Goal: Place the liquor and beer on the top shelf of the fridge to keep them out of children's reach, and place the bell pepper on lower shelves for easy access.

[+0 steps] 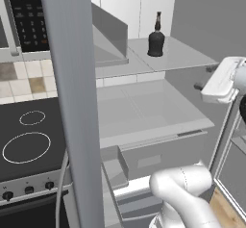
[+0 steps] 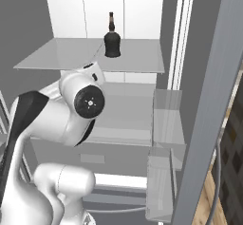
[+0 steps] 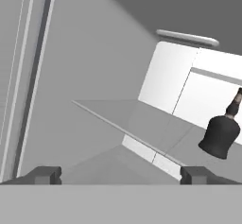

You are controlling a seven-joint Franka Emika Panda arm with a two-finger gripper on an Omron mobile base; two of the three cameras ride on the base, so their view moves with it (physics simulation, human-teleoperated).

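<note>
Hand view, nearest first: I see two dark finger tips at the bottom edge, standing far apart with nothing between them, so the gripper point(image 3: 119, 175) is spread wide and empty. Beyond them I count one liquor point(image 3: 220, 134) bottle, upright on the top shelf point(image 3: 142, 119) of the fridge point(image 3: 71, 67), its stopper cut off by the frame's right edge.

Left base view: one stove point(image 1: 29, 140) with two ring burners at left; a grey door edge point(image 1: 72, 102) blocks the middle. The same single bottle stands toward the back of the top shelf, near the white back wall point(image 1: 120, 6).

Right base view: two door bins point(image 2: 166, 148), stacked, at right. The arm's elbow hides part of the lower shelves point(image 2: 128, 115); I cannot make out their near left portion.
</note>
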